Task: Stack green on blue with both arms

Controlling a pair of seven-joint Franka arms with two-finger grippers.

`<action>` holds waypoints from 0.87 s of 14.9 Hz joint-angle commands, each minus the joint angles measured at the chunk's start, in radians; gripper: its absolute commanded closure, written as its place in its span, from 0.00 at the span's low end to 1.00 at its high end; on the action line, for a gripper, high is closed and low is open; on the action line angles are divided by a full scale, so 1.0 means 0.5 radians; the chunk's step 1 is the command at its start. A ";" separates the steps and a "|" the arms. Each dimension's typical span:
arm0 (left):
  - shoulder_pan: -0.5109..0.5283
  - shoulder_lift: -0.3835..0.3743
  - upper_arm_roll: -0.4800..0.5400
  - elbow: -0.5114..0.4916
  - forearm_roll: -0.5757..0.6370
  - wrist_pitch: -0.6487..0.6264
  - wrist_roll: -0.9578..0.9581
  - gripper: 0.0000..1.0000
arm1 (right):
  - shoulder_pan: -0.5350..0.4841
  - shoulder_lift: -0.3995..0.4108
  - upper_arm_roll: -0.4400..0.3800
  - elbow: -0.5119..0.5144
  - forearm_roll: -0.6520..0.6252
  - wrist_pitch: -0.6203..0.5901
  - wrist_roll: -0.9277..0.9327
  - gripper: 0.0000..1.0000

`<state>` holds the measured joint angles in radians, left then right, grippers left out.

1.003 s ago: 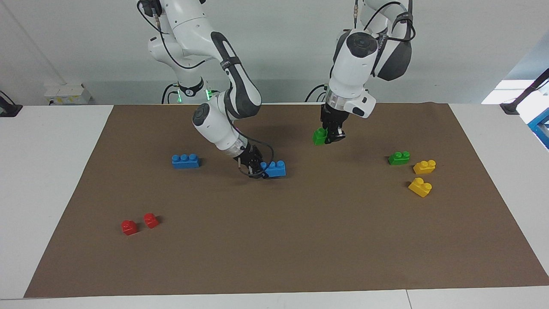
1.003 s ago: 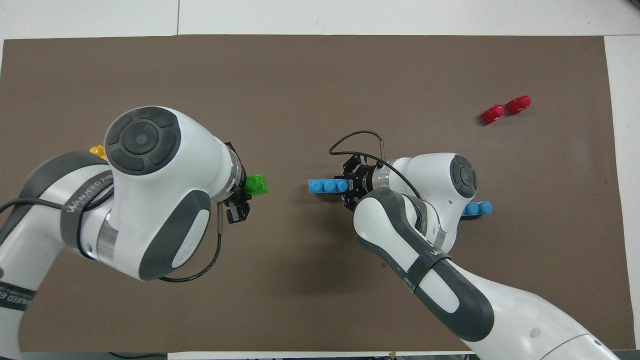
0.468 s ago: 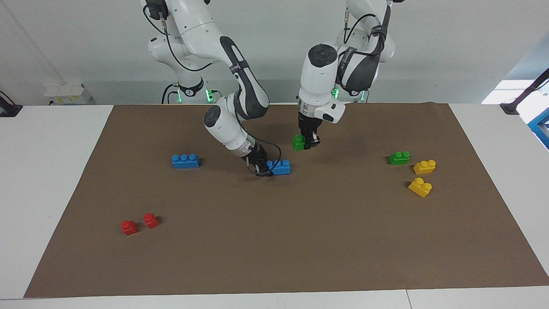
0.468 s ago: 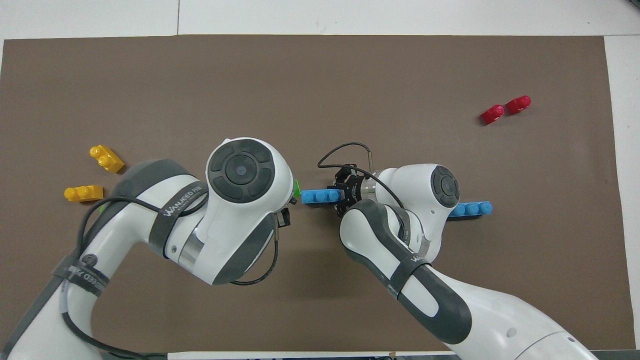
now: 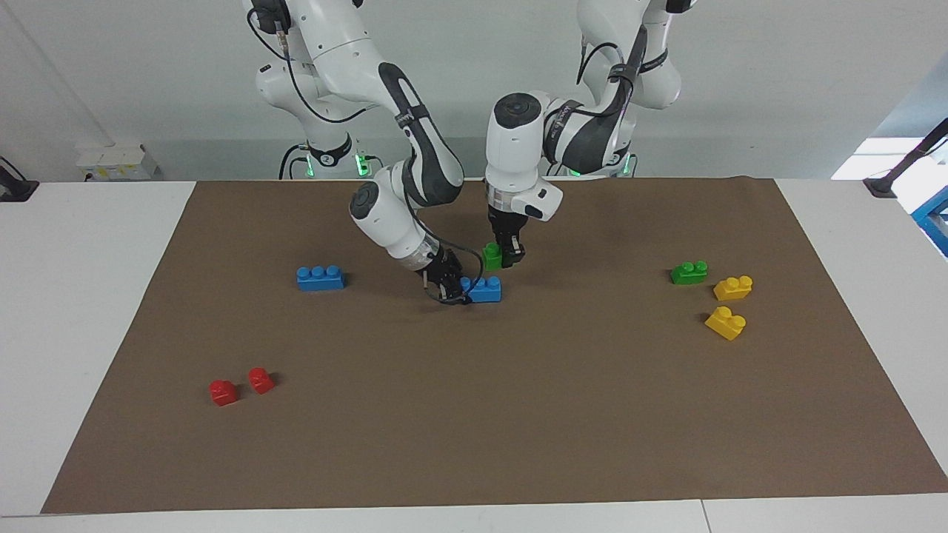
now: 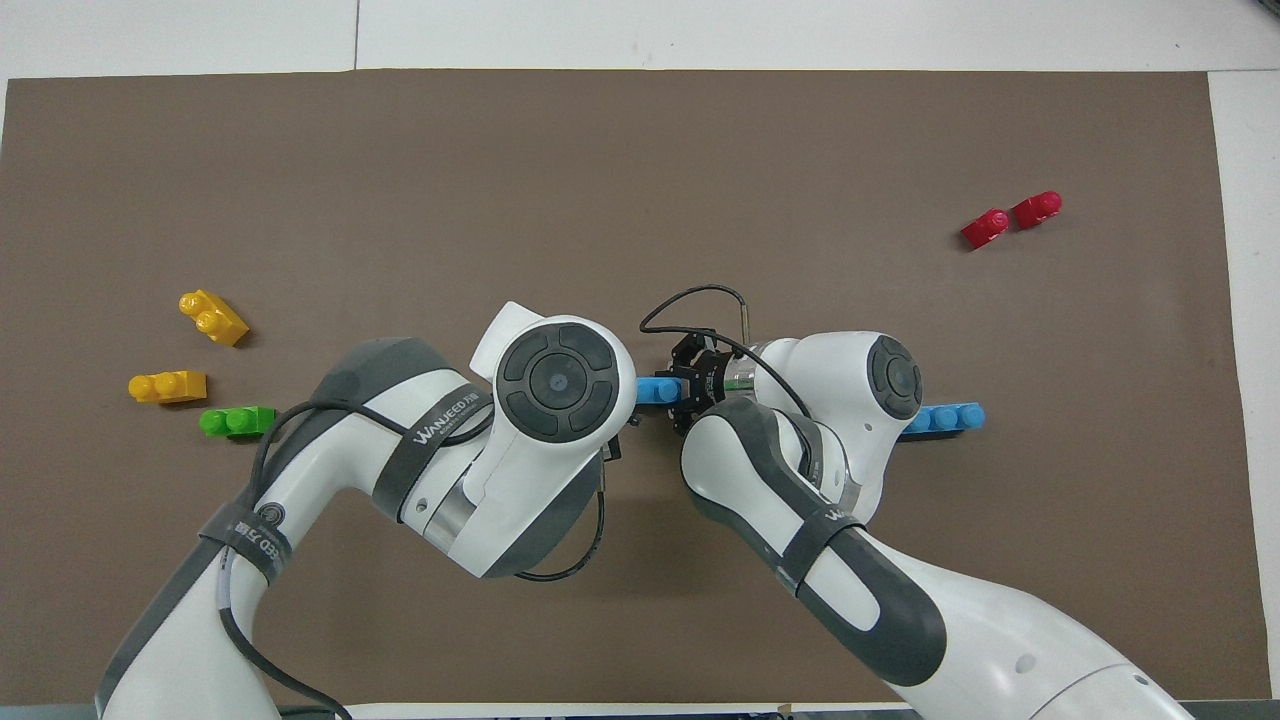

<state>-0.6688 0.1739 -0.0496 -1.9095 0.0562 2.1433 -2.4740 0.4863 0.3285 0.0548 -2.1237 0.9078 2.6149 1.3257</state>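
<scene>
My right gripper [image 5: 450,290] is shut on one end of a blue three-stud brick [image 5: 483,289] and holds it level, low at the brown mat. That brick's free end is hidden in the overhead view [image 6: 655,388]. My left gripper [image 5: 503,259] is shut on a green two-stud brick [image 5: 491,256] and holds it high over the blue brick's free end, with a wide gap between them. In the overhead view the left arm's wrist hides the green brick. A second blue brick [image 5: 320,277] and a second green brick [image 5: 689,272] lie loose on the mat.
Two yellow bricks [image 5: 733,287] [image 5: 725,323] lie by the loose green brick at the left arm's end. Two red bricks [image 5: 223,392] [image 5: 260,380] lie at the right arm's end, farther from the robots. The brown mat [image 5: 518,414] covers the white table.
My left gripper has carried the green brick down and toward the right arm's end, to high over the held blue brick. My right gripper has shifted the blue brick slightly toward the left arm.
</scene>
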 commanded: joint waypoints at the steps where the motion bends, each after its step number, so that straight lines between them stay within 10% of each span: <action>1: -0.077 0.002 0.032 -0.080 0.041 0.116 -0.071 1.00 | 0.025 0.030 -0.002 -0.038 0.056 0.087 -0.031 1.00; 13: -0.154 0.131 0.035 -0.142 0.207 0.346 -0.169 1.00 | 0.031 0.024 -0.005 -0.060 0.056 0.090 -0.108 1.00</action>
<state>-0.7292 0.2394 -0.0493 -1.9721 0.1310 2.2922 -2.5304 0.4874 0.3279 0.0548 -2.1250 0.9080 2.6176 1.3206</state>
